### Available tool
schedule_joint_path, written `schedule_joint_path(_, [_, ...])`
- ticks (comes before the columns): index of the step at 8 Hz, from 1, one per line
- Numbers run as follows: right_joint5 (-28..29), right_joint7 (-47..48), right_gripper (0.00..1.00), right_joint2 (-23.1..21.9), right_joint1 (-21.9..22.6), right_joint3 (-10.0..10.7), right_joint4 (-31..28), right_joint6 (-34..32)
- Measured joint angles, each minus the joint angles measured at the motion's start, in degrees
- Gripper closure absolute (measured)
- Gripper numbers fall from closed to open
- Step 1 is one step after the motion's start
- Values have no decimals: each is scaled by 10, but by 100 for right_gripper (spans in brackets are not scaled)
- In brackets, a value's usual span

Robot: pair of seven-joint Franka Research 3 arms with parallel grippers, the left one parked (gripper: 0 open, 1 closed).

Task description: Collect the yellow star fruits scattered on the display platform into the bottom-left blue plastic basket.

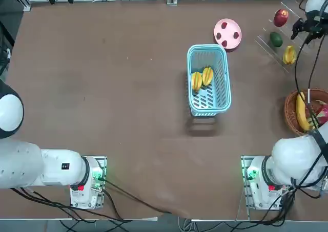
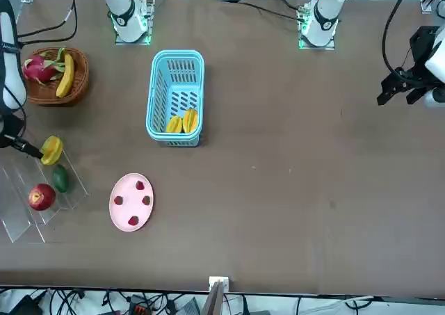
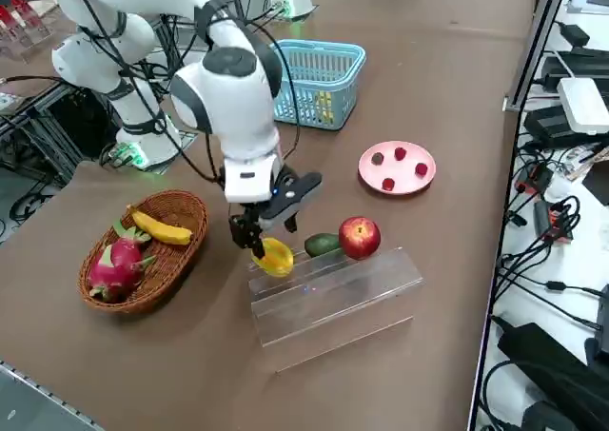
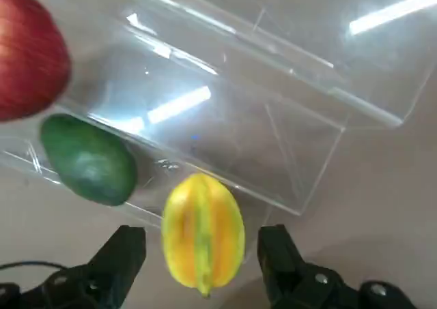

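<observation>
Brown worktop [image 1: 148, 88] stretches out under everything, and here we go from the left. Well to the left of the right pincer [image 4: 203, 237], a little nearer the robot's base, sits the blue plastic basket [image 1: 227, 88], two yellow star fruits [image 1: 197, 81] [image 1: 207, 76] side by side inside it. Next along, also left of the pincer, comes a round pink plate [image 1: 234, 26] with red pieces [image 1: 224, 43] on it. Closer in, the clear display platform [image 3: 333, 303] carries a dark green fruit [image 3: 322, 244] near the pincer and, farther off, a red apple [image 3: 360, 237]. And right at the pincer, the third star fruit [image 4: 203, 220] sits at the platform's near end! The pincer is wide apart, tipped down over it, a gap showing on either side. Back toward the base from the pincer, a wicker basket [image 3: 84, 284] holds a banana [image 3: 162, 228] and a dragon fruit [image 3: 116, 267].
</observation>
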State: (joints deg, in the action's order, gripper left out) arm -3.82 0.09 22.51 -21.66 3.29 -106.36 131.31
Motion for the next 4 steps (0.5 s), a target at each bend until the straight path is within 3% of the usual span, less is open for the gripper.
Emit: schedule_joint_path(4, [0, -19, 0, 4, -31, 0, -34, 2])
